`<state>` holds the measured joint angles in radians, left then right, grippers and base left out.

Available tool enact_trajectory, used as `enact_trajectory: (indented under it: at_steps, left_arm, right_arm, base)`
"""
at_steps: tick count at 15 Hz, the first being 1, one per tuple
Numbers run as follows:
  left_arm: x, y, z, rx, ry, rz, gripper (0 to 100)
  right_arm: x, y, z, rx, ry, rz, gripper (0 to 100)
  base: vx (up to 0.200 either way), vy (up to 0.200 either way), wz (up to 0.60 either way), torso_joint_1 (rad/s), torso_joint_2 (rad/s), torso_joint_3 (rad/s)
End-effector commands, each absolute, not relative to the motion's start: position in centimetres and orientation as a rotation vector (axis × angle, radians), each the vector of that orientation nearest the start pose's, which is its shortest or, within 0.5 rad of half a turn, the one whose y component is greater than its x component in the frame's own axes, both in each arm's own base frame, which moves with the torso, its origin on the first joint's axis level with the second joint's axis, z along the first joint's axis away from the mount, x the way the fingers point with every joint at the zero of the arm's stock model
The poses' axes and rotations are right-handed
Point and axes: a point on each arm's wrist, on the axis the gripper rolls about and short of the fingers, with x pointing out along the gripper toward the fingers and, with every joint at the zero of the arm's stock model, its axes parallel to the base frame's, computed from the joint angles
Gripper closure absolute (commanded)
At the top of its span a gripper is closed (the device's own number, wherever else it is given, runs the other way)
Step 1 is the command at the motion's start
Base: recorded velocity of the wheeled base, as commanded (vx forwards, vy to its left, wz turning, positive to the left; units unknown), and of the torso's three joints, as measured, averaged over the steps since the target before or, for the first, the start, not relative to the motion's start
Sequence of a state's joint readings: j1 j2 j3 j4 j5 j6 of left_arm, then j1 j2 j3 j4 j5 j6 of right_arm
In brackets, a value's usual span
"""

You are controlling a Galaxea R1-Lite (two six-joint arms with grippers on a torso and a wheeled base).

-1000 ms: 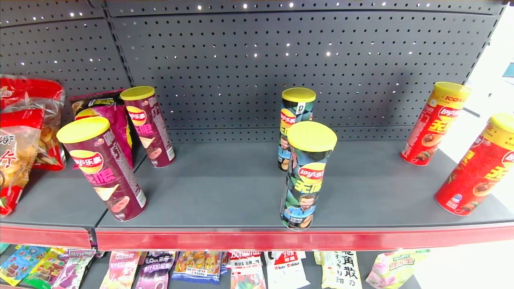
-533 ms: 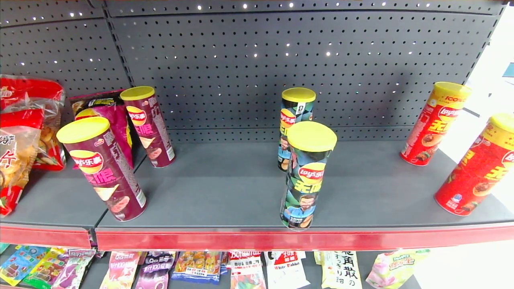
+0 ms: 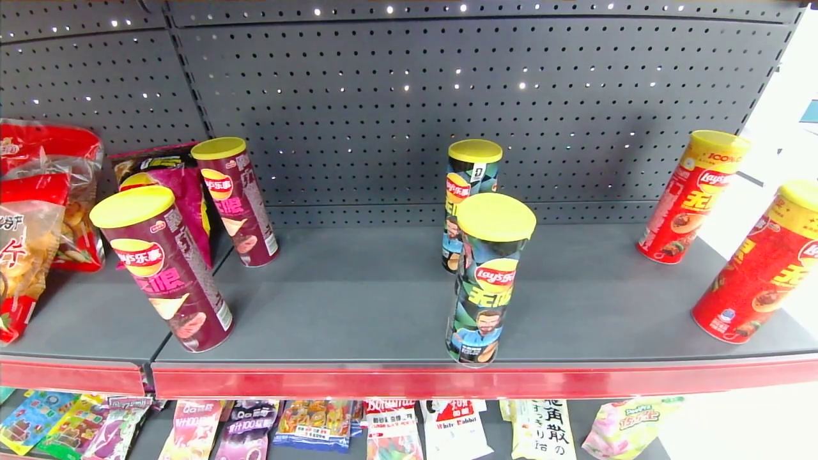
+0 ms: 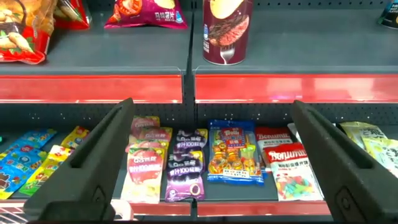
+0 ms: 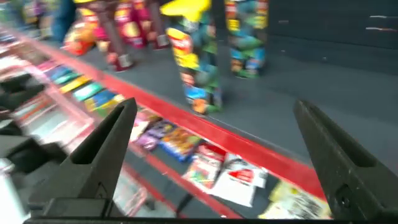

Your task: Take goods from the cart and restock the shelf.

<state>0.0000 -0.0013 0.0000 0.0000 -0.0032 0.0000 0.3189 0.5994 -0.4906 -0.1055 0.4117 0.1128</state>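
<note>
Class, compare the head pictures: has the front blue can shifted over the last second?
No. The front blue can stands just as close to the red shelf edge throughout.

Purple can (image 4: pixel 227 31) loses its top at the view's edge — red bags (image 3: pixel 25 211) are clipped too.

my mark is the front blue can (image 3: pixel 489 287) on the shelf (image 3: pixel 358 300). just behind it stands a second blue can (image 3: pixel 473 176), so i count two blue. left of it i count two purple ones: a near purple can (image 3: pixel 163 275) and a far purple can (image 3: pixel 238 204). right of it i count two red ones: a near red can (image 3: pixel 760 275) and a far red can (image 3: pixel 693 198). that is six in all. farther left of it leans one purple bag (image 3: pixel 182 191), and beyond that are red snack bags (image 3: pixel 38 211), at least two; i cannot split them surely. below it lies one row of sweet packets (image 3: pixel 313 423), about ten, with the end ones cut off.
</note>
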Motion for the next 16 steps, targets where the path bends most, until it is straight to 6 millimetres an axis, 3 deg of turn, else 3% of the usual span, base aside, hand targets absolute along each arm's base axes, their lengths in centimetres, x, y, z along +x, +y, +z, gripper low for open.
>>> enact_trajectory:
  at_steps: [1, 4, 7, 10, 16]
  left_arm:
    - [-2.3, 0.0, 7.5, 0.0, 0.0, -0.003, 0]
    - [-2.3, 0.0, 7.5, 0.0, 0.0, -0.003, 0]
    - [-2.3, 0.0, 7.5, 0.0, 0.0, -0.003, 0]
    - [-2.3, 0.0, 7.5, 0.0, 0.0, -0.003, 0]
    - [-2.3, 0.0, 7.5, 0.0, 0.0, -0.003, 0]
  right_arm:
    - [9.9, 5.7, 22.9, 0.119, 0.198, 0.901, 0]
    - [14.2, 7.7, 21.9, 0.123, 0.234, 1.122, 0]
    - [17.4, 8.1, 20.5, 0.101, 0.238, 1.149, 0]
    - [18.7, 7.0, 19.8, 0.053, 0.211, 1.252, 0]
    - [21.4, 7.8, 20.9, -0.025, 0.098, 1.444, 0]
  base:
    - [0.0, 0.0, 0.0, 0.0, 0.0, 0.0]
    - [0.0, 0.0, 0.0, 0.0, 0.0, 0.0]
    - [0.0, 0.0, 0.0, 0.0, 0.0, 0.0]
    - [0.0, 0.0, 0.0, 0.0, 0.0, 0.0]
    - [0.0, 0.0, 0.0, 0.0, 0.0, 0.0]
